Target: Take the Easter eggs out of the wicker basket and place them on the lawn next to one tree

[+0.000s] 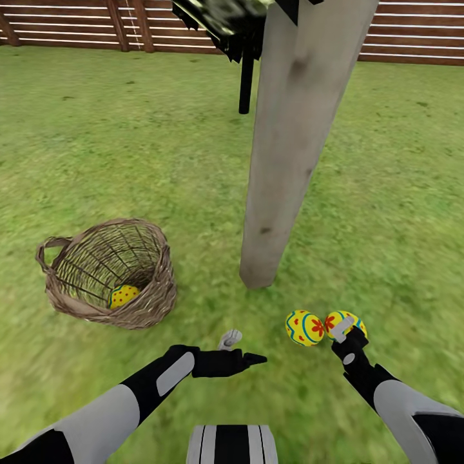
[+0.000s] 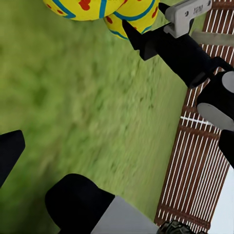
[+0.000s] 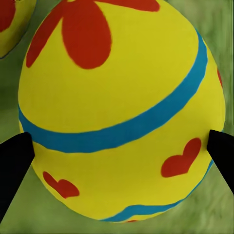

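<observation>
The wicker basket [image 1: 106, 277] leans on the lawn [image 1: 129, 148] at the left, with one yellow Easter egg [image 1: 124, 296] inside it. Two more Easter eggs lie close together near the foot of the pale tree trunk [image 1: 290, 148]: one free egg [image 1: 304, 327] and one egg [image 1: 345, 320] held by my right gripper [image 1: 346, 330]. In the right wrist view that egg [image 3: 122, 97] sits between both black fingertips [image 3: 14, 163], low over the grass. My left gripper [image 1: 243, 348] hovers open over bare grass, right of the basket.
A dark thin-trunked tree [image 1: 245, 80] stands behind the pale trunk, with dark foliage overhead. A brown slatted fence [image 1: 64, 22] runs along the back of the garden. Open grass lies all around the basket and the trunk.
</observation>
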Tool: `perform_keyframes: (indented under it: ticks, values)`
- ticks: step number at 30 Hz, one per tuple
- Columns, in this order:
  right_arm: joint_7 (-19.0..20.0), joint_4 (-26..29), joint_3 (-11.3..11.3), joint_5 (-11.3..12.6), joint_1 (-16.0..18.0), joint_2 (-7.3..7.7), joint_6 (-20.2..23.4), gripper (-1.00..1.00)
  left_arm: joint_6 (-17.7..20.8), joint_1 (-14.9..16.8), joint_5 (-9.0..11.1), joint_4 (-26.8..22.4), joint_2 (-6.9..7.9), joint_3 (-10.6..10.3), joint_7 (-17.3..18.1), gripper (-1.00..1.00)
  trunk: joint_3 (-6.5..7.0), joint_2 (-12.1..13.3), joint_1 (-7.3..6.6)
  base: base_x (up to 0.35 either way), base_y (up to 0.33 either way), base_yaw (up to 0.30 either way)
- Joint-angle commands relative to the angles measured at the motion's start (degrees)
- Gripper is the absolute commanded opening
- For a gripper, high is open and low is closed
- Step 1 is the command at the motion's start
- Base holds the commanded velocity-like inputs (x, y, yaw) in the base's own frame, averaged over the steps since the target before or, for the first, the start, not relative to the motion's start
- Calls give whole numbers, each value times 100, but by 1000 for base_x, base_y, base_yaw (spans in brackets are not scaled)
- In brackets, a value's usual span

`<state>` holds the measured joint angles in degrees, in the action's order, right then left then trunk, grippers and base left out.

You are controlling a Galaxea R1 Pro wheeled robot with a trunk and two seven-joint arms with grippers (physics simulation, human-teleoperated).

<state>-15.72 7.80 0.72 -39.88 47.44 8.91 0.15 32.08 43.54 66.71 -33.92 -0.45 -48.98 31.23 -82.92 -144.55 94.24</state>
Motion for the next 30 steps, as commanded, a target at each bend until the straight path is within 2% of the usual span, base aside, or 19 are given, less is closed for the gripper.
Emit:
perform_keyframes:
  ticks: [1, 17, 18, 30]
  values:
    - [-19, -2, 7, -20, 3, 3, 5, -100, 26, 6, 47, 5, 1, -16, 1, 100, -3, -1, -1, 0, 0, 0]
    - [-90, 55, 7, -18, 3, -13, 96, -100, 26, 6, 43, 8, -3, -16, -11, 100, -3, -1, -1, 0, 0, 0]
    - [-168, 50, 7, -14, 3, -13, 98, 100, 26, 6, 43, 8, -2, -16, -15, 100, -3, -1, -1, 0, 0, 0]
    - [-247, 46, 7, -11, 3, -4, 99, 100, 26, 6, 51, 8, 1, -10, -29, 100, -3, -1, -1, 0, 0, 0]
